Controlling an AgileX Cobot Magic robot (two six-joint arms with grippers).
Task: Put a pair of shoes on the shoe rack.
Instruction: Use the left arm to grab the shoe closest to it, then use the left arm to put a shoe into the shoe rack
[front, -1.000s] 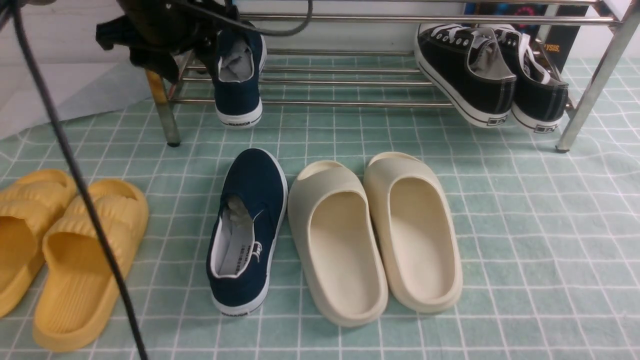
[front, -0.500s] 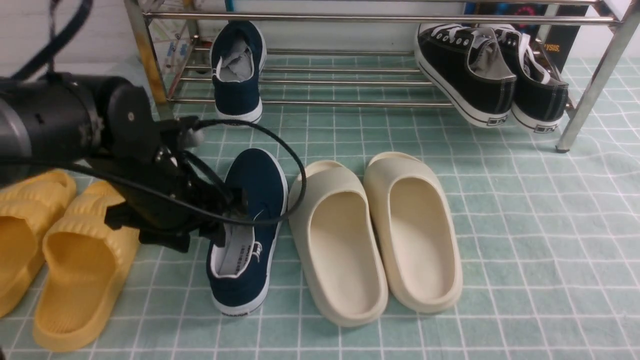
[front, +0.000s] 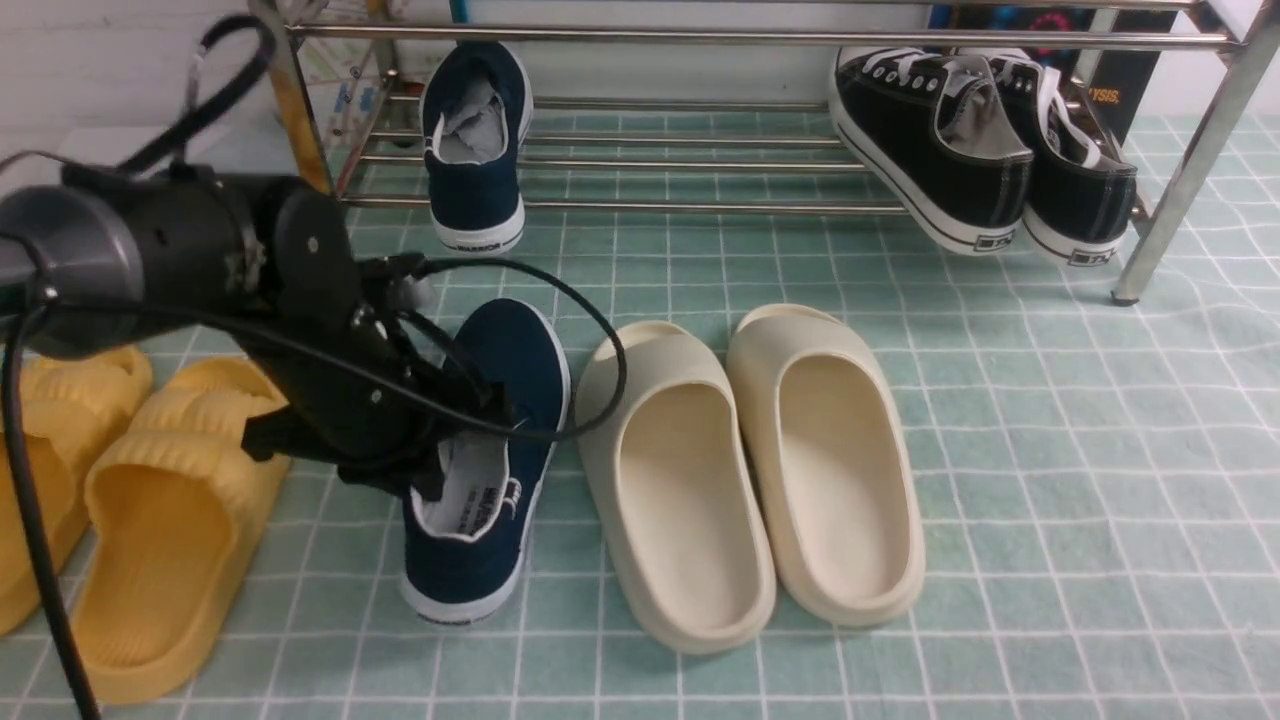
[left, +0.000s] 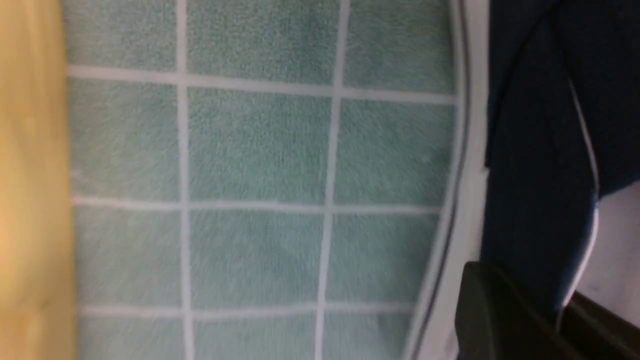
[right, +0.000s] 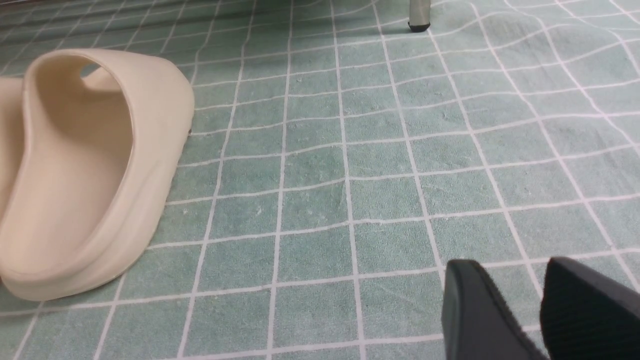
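The left gripper (front: 470, 420) is clamped on the side of one navy shoe (front: 480, 560); that shoe is on the green checked cloth (front: 1050, 500), next to the cream slides (front: 680, 480); the other navy shoe (front: 475, 150) sits on the shoe rack (front: 700, 38); the right gripper (right: 502, 267) is over the cloth, fingers apart.
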